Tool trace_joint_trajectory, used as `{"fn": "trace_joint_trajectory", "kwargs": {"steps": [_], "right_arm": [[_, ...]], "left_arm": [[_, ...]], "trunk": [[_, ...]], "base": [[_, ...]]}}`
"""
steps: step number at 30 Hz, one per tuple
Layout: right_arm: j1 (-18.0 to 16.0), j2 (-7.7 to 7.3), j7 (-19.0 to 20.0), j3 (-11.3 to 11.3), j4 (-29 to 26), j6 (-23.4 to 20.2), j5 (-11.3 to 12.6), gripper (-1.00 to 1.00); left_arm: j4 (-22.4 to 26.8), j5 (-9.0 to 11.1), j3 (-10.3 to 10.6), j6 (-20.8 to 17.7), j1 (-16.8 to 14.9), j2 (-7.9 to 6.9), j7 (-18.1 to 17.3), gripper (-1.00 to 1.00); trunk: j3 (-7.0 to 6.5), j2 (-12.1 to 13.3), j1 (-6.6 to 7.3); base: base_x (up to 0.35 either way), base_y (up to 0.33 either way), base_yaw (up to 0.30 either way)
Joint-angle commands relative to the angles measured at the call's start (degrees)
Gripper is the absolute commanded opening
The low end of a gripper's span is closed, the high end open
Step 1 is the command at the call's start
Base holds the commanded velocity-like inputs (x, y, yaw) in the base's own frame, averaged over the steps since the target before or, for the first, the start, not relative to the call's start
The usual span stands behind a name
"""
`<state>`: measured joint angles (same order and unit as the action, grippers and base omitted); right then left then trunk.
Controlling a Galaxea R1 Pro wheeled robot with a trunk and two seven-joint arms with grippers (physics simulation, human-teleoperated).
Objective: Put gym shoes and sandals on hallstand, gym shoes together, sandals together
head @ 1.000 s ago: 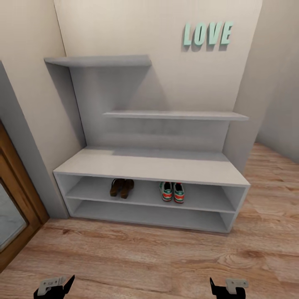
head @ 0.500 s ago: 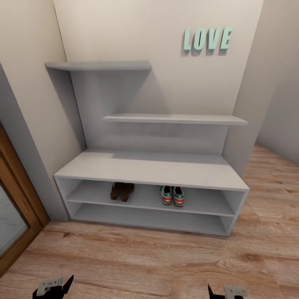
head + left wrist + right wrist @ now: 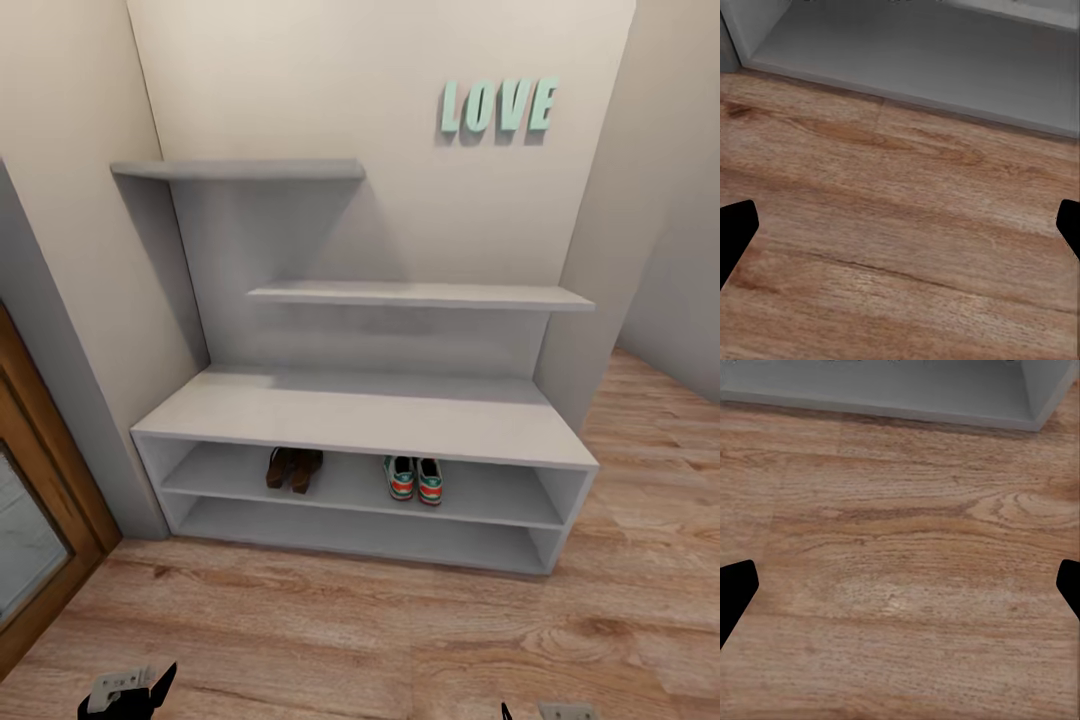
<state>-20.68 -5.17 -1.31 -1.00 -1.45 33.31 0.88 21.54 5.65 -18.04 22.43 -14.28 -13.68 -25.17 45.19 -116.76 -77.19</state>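
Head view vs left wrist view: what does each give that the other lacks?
Head view alone: the two sandals side by side and the two gym shoes side by side, all on the upper tier of the hallstand, plus its two staggered wall shelves and the LOVE letters on the wall.
Left wrist view alone: a close look at the floor planks' grain between the left hand's wide-apart fingertips.
Both: the corridor floor, bare of shoes in front of the rack, and the rack's bottom tier.
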Motion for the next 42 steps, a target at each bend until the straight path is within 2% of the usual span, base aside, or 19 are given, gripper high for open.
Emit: {"fn": "trace_joint_trajectory", "kwargs": {"steps": [1,30,42], "right_arm": [[-0.02,0.00,-0.02,-0.05,0.05,0.18,0.08,1.00],[0.05,-0.01,-0.01,-0.05,0.05,0.18,0.07,1.00],[0.03,-0.02,-0.01,-0.05,0.05,0.18,0.06,1.00]], "left_arm": [[-0.06,0.58,-0.18,-0.11,-0.04,0.05,-0.58,1.00],[-0.02,0.67,-0.25,-0.20,-0.04,0.27,-0.58,1.00],[-0.01,0.68,-0.24,-0.12,-0.04,0.36,-0.58,1.00]], "trunk": [[-0.13,0.39,0.24],[-5.34,12.02,6.60],[-5.34,12.02,6.60]], "base": [[0.000,0.000,0.000],[0.000,0.000,0.000],[0.000,0.000,0.000]]}}
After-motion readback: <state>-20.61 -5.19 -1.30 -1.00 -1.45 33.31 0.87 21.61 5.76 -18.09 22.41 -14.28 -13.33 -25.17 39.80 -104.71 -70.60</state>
